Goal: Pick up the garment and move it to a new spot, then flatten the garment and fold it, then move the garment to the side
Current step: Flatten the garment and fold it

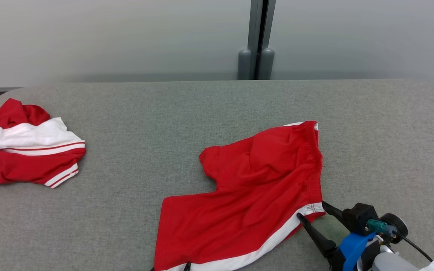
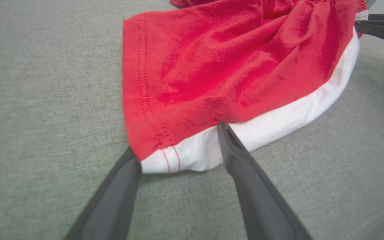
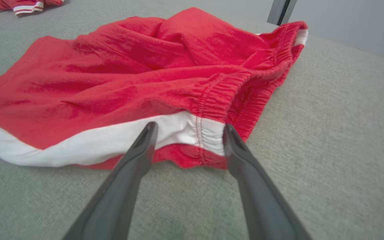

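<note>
The red shorts [image 1: 254,188] (a white stripe runs down the side) lie rumpled on the grey surface [image 1: 164,105], right of its middle and toward the near edge. The right claw [image 1: 311,209] is spread at the near corner of the waistband, with one finger to each side of the stripe's end and the tips right at the fabric. The left claw [image 2: 177,139] is spread too, at the corner of the leg hem. One tip is at the corner and the other is against the white band. Neither claw pinches cloth. A second red-and-white garment [image 1: 25,150] lies bunched at the far left of the surface, well apart from the shorts.
</note>
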Controlling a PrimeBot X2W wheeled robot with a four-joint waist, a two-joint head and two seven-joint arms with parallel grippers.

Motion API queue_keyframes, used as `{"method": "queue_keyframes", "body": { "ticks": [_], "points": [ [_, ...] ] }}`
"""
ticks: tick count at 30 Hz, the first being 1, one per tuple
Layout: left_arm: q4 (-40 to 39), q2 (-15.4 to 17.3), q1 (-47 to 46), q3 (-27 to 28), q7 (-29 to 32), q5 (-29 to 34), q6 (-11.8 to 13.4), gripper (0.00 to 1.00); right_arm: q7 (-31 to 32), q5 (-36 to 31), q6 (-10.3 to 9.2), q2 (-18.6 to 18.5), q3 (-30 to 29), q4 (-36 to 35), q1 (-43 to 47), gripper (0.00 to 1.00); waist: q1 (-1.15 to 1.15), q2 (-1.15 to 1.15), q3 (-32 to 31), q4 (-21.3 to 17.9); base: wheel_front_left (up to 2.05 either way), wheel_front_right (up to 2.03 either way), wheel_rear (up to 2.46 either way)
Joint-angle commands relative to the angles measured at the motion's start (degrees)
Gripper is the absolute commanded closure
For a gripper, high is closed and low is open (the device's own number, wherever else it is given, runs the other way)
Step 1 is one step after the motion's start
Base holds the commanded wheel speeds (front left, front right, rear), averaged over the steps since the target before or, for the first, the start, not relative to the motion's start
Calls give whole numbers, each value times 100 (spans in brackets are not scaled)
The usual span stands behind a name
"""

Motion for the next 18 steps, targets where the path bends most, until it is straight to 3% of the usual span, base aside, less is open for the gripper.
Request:
{"method": "queue_keyframes", "body": {
  "ticks": [1,6,7,8,9,10,18],
  "points": [
    [14,-19,-128,-21,-17,-53,-8,0,-19,61,1,-79,77,39,-149,0,0,0,22,8,0,0,0],
    [139,-11,-262,-174,-16,-239,-7,2,-19,371,1,-164,634,223,-481,0,0,0,84,14,0,0,0],
    [161,-4,-304,-205,-16,-267,-7,17,-19,463,1,-190,780,261,-543,0,0,0,94,20,0,0,0],
    [180,2,-337,-229,-16,-300,-7,51,-19,561,1,-213,918,276,-603,43,0,0,102,24,0,0,0],
    [196,9,-355,-257,-16,-332,-7,90,-19,673,1,-236,1065,266,-668,100,0,0,110,30,0,0,0],
    [210,17,-375,-282,-16,-358,-8,100,-19,764,1,-269,1153,244,-746,100,0,0,117,34,0,0,0],
    [-198,92,-564,-103,-17,-548,-8,100,-20,933,1,-426,973,-407,-793,100,0,0,78,1,0,0,0]
  ]
}}
